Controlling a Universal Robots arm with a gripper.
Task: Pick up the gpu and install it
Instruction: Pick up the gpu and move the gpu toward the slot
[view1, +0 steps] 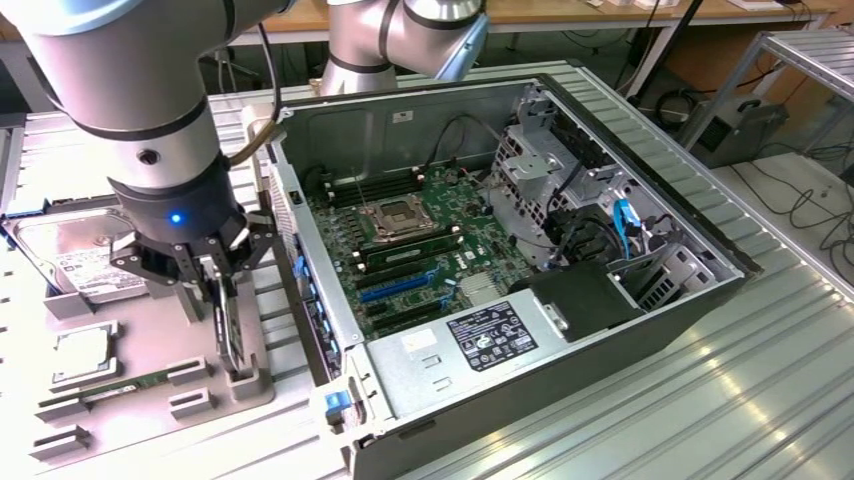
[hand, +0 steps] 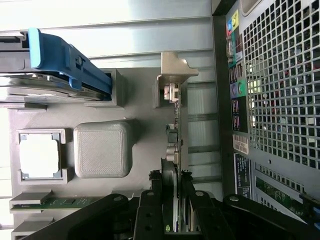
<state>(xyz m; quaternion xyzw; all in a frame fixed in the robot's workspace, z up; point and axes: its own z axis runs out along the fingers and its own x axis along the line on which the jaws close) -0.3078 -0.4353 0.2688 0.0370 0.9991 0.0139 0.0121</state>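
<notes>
You can see the gripper (view1: 224, 300) (hand: 172, 176) low over the grey tray (view1: 147, 335) (hand: 145, 100), at the tray's edge that faces the open computer case (view1: 441, 375) (hand: 280, 100). Its two fingers (hand: 156, 186) stand on both sides of the gpu (view1: 236, 345) (hand: 173, 135) and press on it, so the pincer is clamped on the card. The gpu stands upright on its long edge, thin side up, along that same tray edge. In the wrist view its far end reaches a grey holder block (hand: 176, 70) of the tray; whether the card is lifted out of its slot you cannot tell.

On the same tray you find a hard drive (view1: 74, 265) with a blue handle (hand: 65, 57) toward the far edge. A square processor (view1: 83, 355) (hand: 40, 155) lies in its frame in the middle. A green memory stick (view1: 127, 385) (hand: 60, 202) lies near the front edge. Inside the case the motherboard (view1: 414, 250) lies open.
</notes>
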